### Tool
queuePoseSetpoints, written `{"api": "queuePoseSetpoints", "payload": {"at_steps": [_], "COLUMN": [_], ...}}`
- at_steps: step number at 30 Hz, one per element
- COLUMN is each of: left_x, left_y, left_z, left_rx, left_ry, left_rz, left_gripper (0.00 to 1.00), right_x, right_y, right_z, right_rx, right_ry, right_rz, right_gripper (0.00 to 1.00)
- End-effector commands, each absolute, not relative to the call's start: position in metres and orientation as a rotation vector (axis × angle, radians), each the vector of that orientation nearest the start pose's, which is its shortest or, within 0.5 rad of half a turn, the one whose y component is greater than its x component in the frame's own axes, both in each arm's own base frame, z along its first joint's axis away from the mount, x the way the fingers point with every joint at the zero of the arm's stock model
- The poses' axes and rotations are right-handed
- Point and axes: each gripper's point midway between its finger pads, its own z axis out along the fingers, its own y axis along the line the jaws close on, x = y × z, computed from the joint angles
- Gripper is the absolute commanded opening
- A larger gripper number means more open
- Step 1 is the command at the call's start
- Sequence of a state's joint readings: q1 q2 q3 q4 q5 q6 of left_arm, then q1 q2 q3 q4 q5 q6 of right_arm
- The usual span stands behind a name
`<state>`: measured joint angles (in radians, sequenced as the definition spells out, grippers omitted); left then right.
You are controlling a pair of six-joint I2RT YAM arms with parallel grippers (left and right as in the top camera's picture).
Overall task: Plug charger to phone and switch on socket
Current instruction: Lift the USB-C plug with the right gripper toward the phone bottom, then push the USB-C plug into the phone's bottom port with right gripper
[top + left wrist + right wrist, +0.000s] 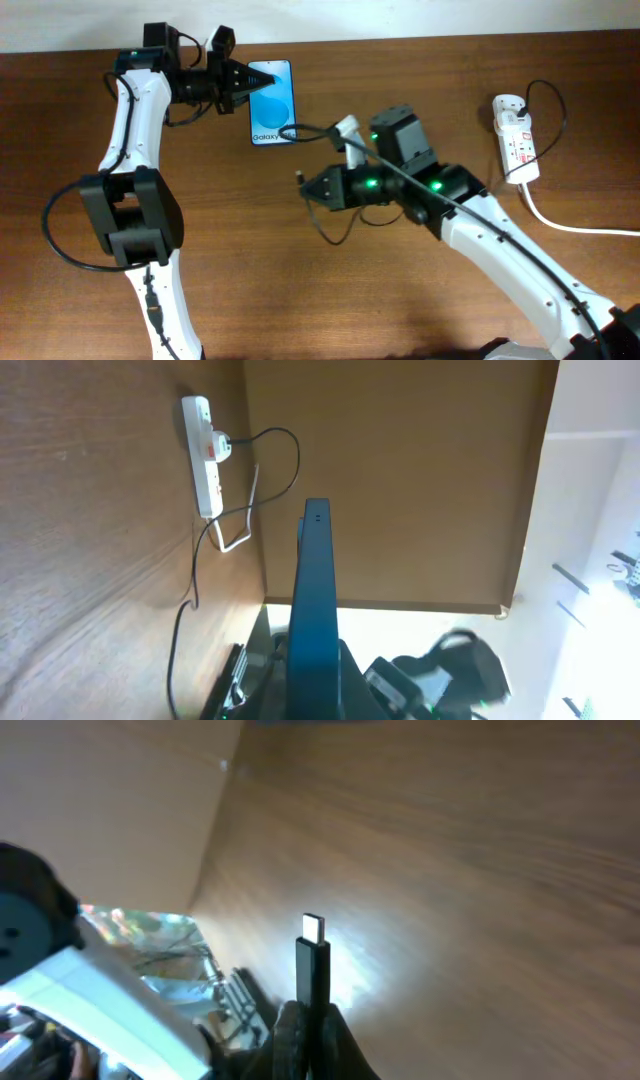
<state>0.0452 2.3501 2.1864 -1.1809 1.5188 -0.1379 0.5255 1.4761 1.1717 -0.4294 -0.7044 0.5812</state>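
Observation:
The phone [273,104], with its blue screen lit and facing up, is held up in the air over the table's back centre. My left gripper [243,84] is shut on its left edge. In the left wrist view the phone [313,590] stands edge-on between the jaws [315,685]. My right gripper [313,186] is shut on the charger plug [300,177], right of and below the phone and apart from it. The right wrist view shows the black plug [312,965] with its metal tip pointing out of the jaws [312,1025]. The white socket [517,138] lies at the far right, and also shows in the left wrist view [205,455].
A white adapter [507,104] is plugged into the socket's far end, with thin black cable [553,110] looping from it. The thick white cord [575,226] runs off to the right. The right arm's body [460,215] stretches across the table's right half.

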Motion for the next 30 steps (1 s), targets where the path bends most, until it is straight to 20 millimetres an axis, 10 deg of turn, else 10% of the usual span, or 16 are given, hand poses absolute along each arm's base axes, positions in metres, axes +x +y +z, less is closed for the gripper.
{"api": "queuePoseSetpoints", "payload": {"at_steps": [1,11,30], "left_x": [0.482,0.481,0.478], "left_y": [-0.147,-0.148,-0.157], "left_z": [0.258,0.258,0.258], "left_rx": [0.095,0.108,0.122], "left_ry": [2.124,2.121,2.132], "left_rz": [-2.123,-2.119,-2.129], "left_gripper": [0.00,0.00,0.00], "right_x": [0.296,0.317,0.342], "right_y": [0.304,0.344,0.327], "right_z": [0.224,0.216,0.220], "right_rx": [-0.098,-0.178,-0.114], "right_ry": [2.493,2.369,2.316], "right_rz": [1.306,1.292,1.231], "right_gripper": [0.04,0.04,0.04]}}
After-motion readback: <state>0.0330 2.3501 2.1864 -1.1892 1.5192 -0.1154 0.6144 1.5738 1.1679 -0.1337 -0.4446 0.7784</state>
